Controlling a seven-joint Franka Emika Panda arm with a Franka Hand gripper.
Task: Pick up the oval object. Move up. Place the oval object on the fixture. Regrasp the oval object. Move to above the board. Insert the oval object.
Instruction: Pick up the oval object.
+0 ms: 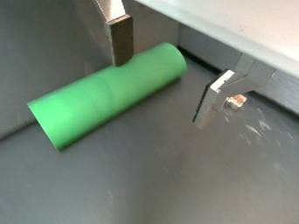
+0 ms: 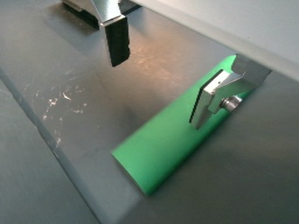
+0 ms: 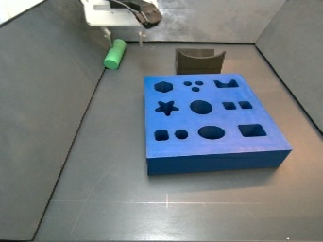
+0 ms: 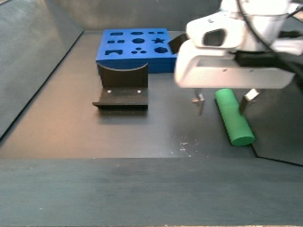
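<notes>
1. Gripper (image 1: 170, 74): jaws spread wide, holding nothing. It hangs low over the oval object, with one flat silver finger (image 1: 121, 42) near the peg's side and the other finger (image 1: 216, 94) standing apart from the peg's end; contact cannot be told in both wrist views.
2. Oval object (image 3: 115, 53): smooth bright green rod with flat ends, lying flat on the dark grey floor (image 3: 89, 161) close to the wall, under the gripper (image 3: 130, 36).
3. Fixture (image 3: 198, 61): small dark block with a curved notch on top, standing just behind the board, well apart from the peg.
4. Board (image 3: 209, 121): thick blue square slab with dark cut-outs: star, circles, oval, square.
</notes>
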